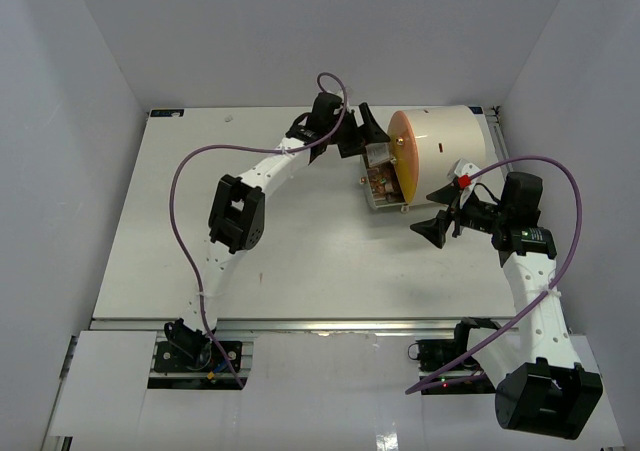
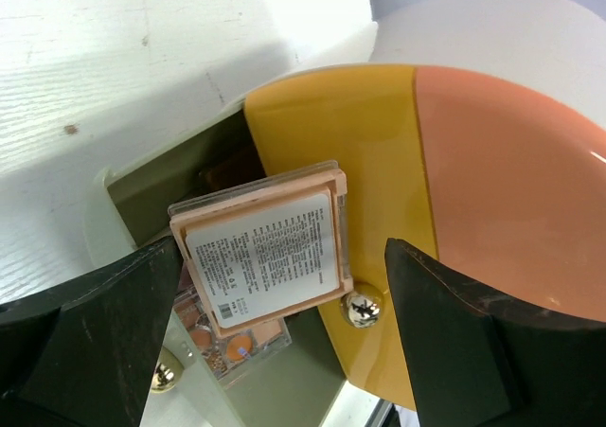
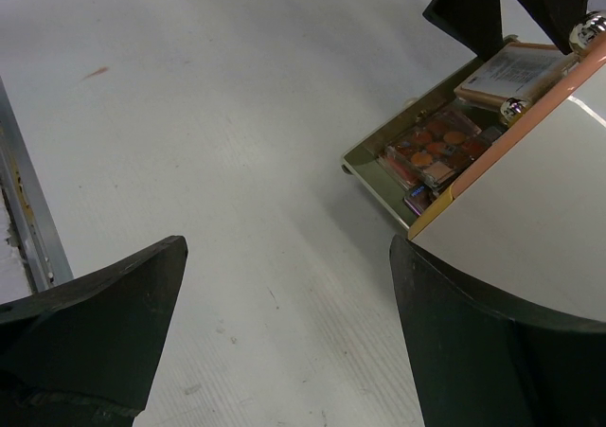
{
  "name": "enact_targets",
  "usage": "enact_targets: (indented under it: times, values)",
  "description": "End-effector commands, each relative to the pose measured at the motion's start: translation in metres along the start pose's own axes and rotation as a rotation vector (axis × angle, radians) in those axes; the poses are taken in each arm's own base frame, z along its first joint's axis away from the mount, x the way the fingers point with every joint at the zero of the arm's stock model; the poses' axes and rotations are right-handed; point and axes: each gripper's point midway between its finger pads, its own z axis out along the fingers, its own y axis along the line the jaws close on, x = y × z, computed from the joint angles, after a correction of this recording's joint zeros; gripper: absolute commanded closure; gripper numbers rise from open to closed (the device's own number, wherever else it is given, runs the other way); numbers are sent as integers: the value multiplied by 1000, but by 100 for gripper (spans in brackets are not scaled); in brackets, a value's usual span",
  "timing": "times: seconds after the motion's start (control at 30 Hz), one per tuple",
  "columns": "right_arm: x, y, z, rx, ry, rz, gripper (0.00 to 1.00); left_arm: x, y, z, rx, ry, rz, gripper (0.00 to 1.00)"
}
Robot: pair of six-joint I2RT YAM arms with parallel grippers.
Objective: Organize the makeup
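A pink rectangular eyeshadow palette point(image 2: 270, 247), label side up, leans in the open drawer point(image 2: 151, 176) at the foot of the cream cylinder's orange front point(image 2: 502, 181). Under it lies a clear palette with orange pans point(image 2: 227, 346). My left gripper point(image 2: 282, 257) is open, with one finger on each side of the pink palette and a gap on the right side. In the top view it point(image 1: 355, 136) hovers at the drawer point(image 1: 385, 186). My right gripper point(image 1: 437, 209) is open and empty above the table, in front of the cylinder. The right wrist view shows several palettes point(image 3: 431, 148) in the drawer.
The large cream cylinder point(image 1: 445, 141) lies at the back right of the white table point(image 1: 250, 261). Gold knobs point(image 2: 362, 306) stick out of its front. The table's metal front rail point(image 3: 28, 209) runs along the near edge. Grey walls stand on three sides.
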Motion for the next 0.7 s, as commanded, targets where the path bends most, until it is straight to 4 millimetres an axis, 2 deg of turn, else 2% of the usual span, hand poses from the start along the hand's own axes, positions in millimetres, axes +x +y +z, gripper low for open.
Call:
enact_targets:
  times: [0.0, 0.17, 0.3, 0.43, 0.53, 0.6, 0.67]
  values:
    - [-4, 1, 0, -14, -23, -12, 6, -29, -44, -20, 56, -74, 65, 2]
    - [-3, 0, 0, -12, -21, -11, 6, -47, -62, -38, 52, -125, 125, 2]
    - [-2, 0, 1, -16, -20, -6, 6, -58, -67, -56, 38, -144, 155, 2]
    - [2, 2, 3, -31, -20, 1, 7, -62, -58, -75, -10, -156, 191, 2]
    - [3, 5, 4, -53, -24, -9, 8, -55, -47, -106, -54, -143, 217, 2]
    - [5, 10, 5, -75, -27, -34, 10, -61, -58, -147, -59, -189, 285, 2]
    - [7, 16, 11, -103, -12, -60, 10, -42, -40, -185, -104, -196, 328, 2]
